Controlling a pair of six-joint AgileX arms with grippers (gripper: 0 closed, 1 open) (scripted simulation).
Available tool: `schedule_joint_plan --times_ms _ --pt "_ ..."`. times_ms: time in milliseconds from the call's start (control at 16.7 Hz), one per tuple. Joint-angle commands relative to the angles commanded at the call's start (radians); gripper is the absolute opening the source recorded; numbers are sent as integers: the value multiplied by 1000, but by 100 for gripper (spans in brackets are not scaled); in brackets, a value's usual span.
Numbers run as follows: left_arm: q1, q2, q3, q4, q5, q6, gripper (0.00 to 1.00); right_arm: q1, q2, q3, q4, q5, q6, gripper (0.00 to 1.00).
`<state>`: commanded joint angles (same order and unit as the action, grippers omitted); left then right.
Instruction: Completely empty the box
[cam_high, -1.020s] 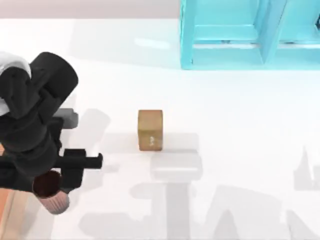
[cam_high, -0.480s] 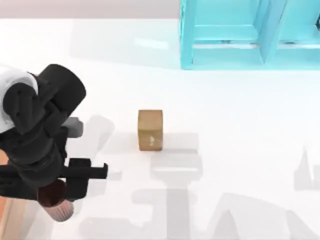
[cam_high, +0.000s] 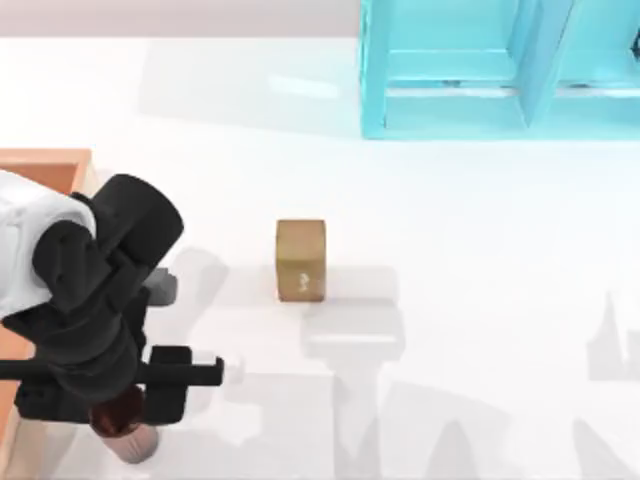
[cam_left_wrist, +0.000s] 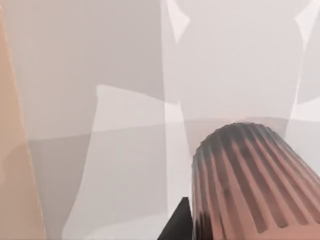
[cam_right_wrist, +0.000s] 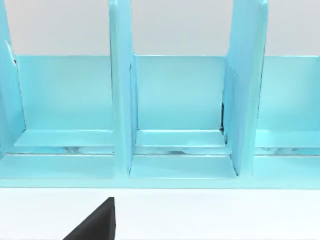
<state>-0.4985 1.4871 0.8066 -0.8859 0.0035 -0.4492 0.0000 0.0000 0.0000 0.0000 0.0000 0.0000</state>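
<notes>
Left claw (cam_high: 125, 425) clamped on ribbed reddish-brown cup (cam_high: 128, 432) near tabletop's left edge, beside shallow wooden box (cam_high: 45, 160). Risk: cup tips if dropped tilted. Right claw: can't tell.

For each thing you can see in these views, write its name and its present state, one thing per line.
left gripper: low at the table's left side, shut on the ribbed cup.
ribbed cup: held, carried beside the box, over the white table.
box: at the table's left edge, partly under the left arm; contents hidden.
golden-brown cube: resting on the table, apart from everything.
cyan shelf unit: standing at the far side, visible compartments empty.
</notes>
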Motion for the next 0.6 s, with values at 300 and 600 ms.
schedule_joint_plan --times_ms 300,600 --pt "9 2 -7 6 -7 -3 0 0 0 0 0 0 0 100" --pt "9 2 -7 6 -7 -3 38 0 0 0 0 0 0 100"
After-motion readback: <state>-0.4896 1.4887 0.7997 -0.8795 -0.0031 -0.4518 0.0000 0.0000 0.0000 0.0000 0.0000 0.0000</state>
